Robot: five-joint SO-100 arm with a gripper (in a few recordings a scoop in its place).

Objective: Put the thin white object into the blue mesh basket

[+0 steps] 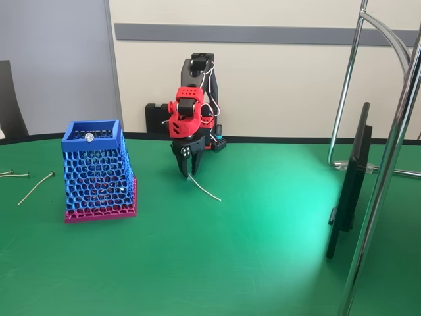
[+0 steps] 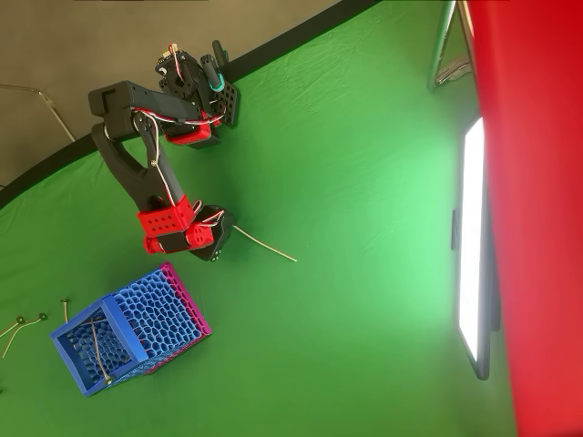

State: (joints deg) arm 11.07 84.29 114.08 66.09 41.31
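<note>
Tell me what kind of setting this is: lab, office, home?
Probably an office or meeting room used as a robot test bench: a green cloth-covered table, plain wall panels, a monitor on the table, metal stand poles. The gripper works near a blue mesh basket.

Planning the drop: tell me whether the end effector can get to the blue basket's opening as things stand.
Probably yes. The end effector stands beside the blue mesh basket, with bare green cloth between them and the square rim unobstructed from above. It looks part open beside the thin white stick.

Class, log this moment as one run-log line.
gripper: down at near end of thin white object | object: lying on table | blue mesh basket: apart, left | placed: no
</note>
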